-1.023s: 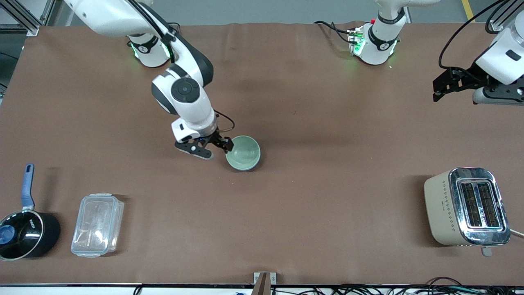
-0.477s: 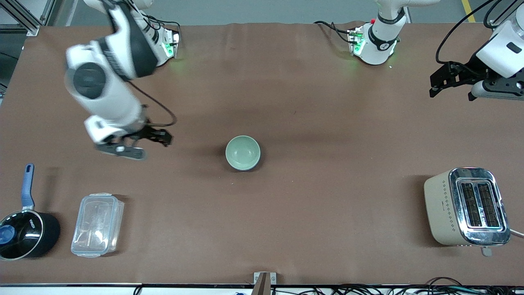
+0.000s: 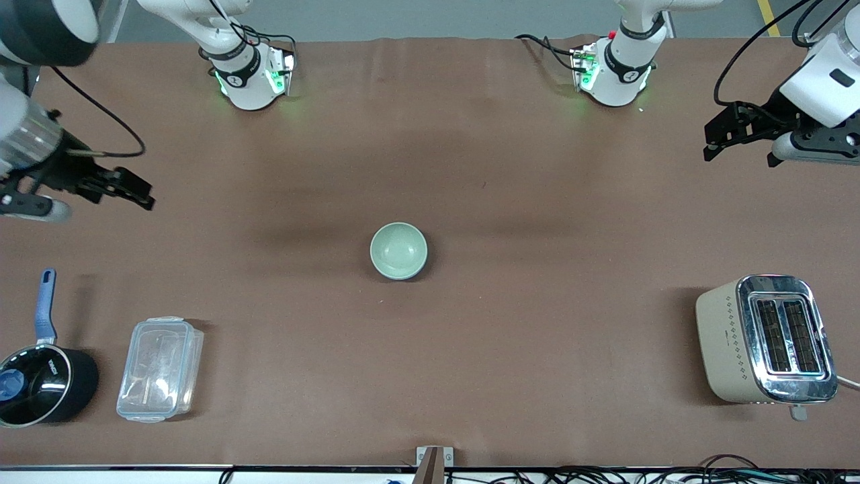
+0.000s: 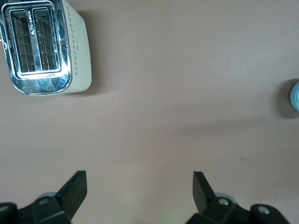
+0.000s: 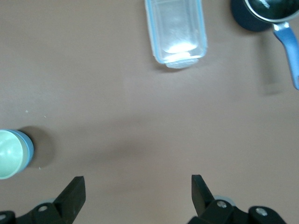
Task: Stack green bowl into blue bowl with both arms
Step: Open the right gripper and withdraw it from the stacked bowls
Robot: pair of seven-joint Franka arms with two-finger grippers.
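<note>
The green bowl [image 3: 398,251] is seen in the front view nested in the blue bowl, mid-surface [image 3: 470,168], so the stack looks done; the right claw [image 3: 124,191] and left claw [image 3: 722,138] are held high over opposite ends. In the left wrist view, fingers [image 4: 74,189] are spread, released. In the right wrist view, the blue bowl [image 5: 29,147] rims the green; the claw is empty.

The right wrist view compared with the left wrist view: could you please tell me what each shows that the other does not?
Only the right wrist view shows the clear plastic container, the black saucepan and the green bowl nested in the blue bowl. Only the left wrist view shows the toaster. Both show the brown table, an edge of the stacked bowls, and their own open gripper: the right gripper and the left gripper.
</note>
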